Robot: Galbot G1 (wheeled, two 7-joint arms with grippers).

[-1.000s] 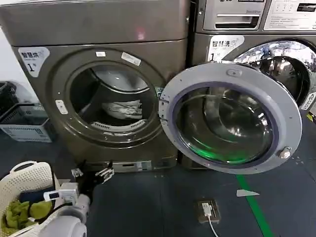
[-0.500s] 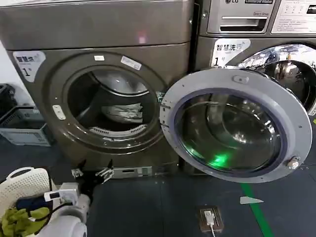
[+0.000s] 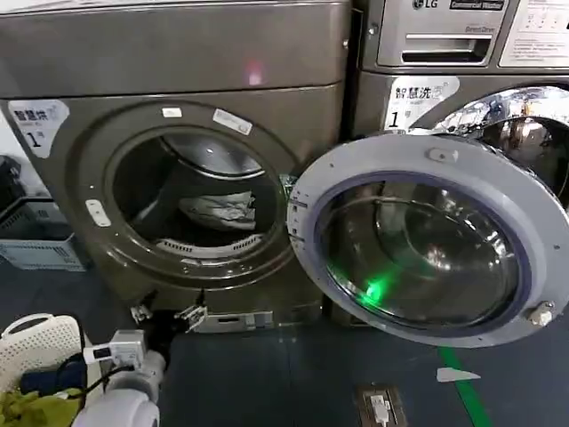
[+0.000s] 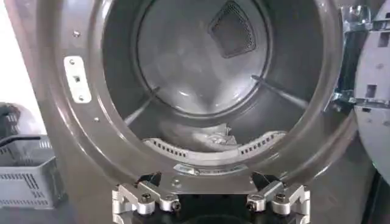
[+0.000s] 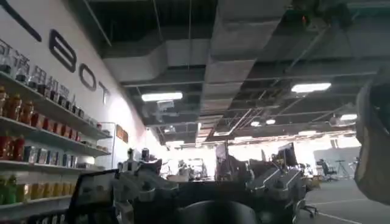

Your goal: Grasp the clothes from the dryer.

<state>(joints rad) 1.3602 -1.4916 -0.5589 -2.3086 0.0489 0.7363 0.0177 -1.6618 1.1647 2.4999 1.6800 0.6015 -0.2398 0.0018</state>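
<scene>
One soft, light bundle of clothes [image 3: 218, 211] far inside dryer [image 3: 178, 116]; left gripper [image 4: 210, 199] spread, near below; best pinched at a top fold.

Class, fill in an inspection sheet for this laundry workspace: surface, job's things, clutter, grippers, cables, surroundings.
Surface: dark floor, green line.
Job's things: clothes low inside the dryer; its door swung open to the right.
Clutter: white basket with yellow-green cloth, grey crate.
Grippers: left gripper open, low before the porthole; right gripper elsewhere, open.
Cables: plug at floor socket.
Surroundings: second machine on the right.
</scene>
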